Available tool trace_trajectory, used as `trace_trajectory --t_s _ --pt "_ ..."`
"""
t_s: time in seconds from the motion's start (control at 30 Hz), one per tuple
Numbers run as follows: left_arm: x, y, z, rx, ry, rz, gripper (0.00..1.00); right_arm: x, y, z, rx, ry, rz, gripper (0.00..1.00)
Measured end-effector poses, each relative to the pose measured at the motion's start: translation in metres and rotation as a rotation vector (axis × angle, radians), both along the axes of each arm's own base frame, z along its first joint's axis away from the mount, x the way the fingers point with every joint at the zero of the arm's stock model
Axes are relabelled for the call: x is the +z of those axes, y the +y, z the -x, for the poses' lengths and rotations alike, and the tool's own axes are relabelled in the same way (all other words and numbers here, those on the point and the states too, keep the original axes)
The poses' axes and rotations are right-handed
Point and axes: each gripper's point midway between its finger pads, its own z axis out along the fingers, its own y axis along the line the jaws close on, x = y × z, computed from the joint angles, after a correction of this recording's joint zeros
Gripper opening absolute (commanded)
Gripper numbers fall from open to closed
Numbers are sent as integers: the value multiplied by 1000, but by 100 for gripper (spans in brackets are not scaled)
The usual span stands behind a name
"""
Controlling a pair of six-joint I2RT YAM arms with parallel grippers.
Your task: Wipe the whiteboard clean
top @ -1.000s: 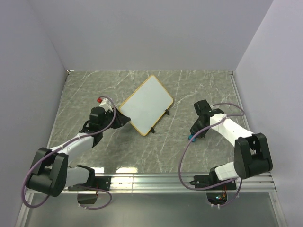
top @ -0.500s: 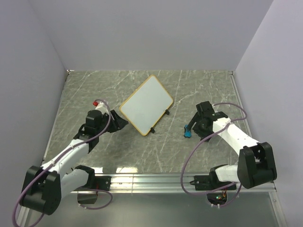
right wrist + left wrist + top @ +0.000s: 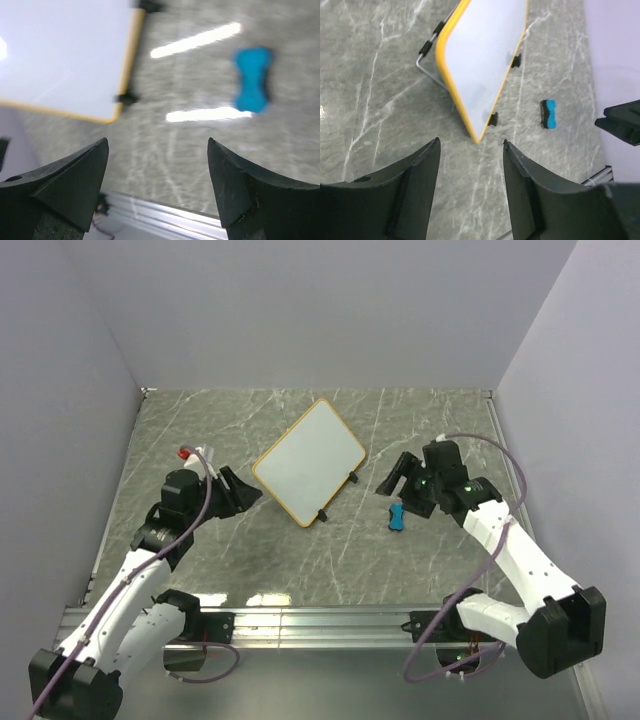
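My left hand [image 3: 243, 494] hung over the table [image 3: 170, 430], just left of the whiteboard [image 3: 308, 462]. Its fingers were partly apart with nothing between them, and they were clear of the yellow frame. The whiteboard stood mid-table, turned diagonally and leaning on a wire stand [image 3: 427, 70], and its white face looked blank from my views. To its right a small blue eraser [image 3: 397, 516] lay on the table. My right hand [image 3: 398, 476] hovered near the eraser without touching it, fingers spread wide, holding nothing.
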Motion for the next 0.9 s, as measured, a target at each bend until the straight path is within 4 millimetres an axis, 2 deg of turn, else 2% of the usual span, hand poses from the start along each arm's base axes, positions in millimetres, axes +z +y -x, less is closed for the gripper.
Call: trace_trajectory --t_s 0.03,0.1,0.2,0.23,0.33,0.47,0.6,0.8,0.9 --pt "7 0 1 1 -8 2 64 13 7 -2 30 -35 -21 87" --pt "19 2 3 6 -19 2 68 41 22 -4 89 -109 -63 88" --pt "35 4 4 13 -30 0 83 83 37 -2 167 -220 -109 97" --pt "40 4 4 15 -32 -1 93 96 40 0 188 -256 -118 99" --pt "58 7 5 26 -43 -3 100 134 43 7 235 -363 -138 100" --pt "87 9 2 40 -80 -3 99 174 38 19 262 -485 -145 100" --pt "113 12 -6 59 -103 -26 99 198 28 31 274 -566 -116 100" --pt "141 28 -27 142 -134 -117 99 200 13 42 280 -612 -47 100" --pt "147 39 -31 192 -157 -155 99 201 6 49 283 -643 -22 100"
